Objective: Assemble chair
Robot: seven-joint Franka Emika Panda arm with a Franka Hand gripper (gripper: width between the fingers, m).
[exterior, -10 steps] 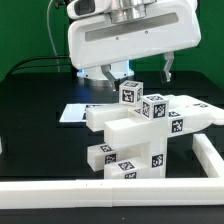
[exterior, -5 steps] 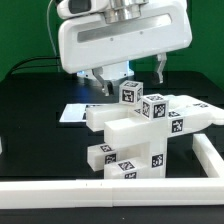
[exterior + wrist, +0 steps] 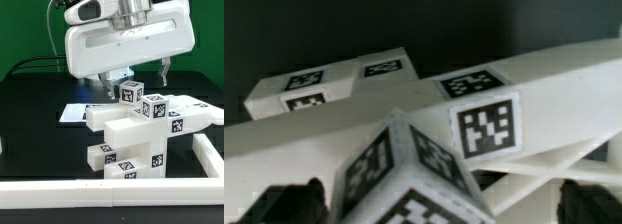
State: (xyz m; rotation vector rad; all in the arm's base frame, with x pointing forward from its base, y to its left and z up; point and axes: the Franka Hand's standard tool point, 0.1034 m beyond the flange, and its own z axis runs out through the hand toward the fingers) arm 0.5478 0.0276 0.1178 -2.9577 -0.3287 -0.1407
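Hovering over the stack: big white robot hand (image 3: 128, 82) sits just above the glossy white tagged plastic chair assembly (image 3: 140, 135), which stands on the black tabletop (image 3: 35, 120) inside the long white border rail (image 3: 100, 192). The fingers are open, tips are on either side of the top small cube-like tagged piece (image 3: 143, 103). Wrist view shows tagged faces and both dark fingertips up close (image 3: 486, 125). Risk: descending off-centre could clip a cube and topple or shift the loosely stacked slabs
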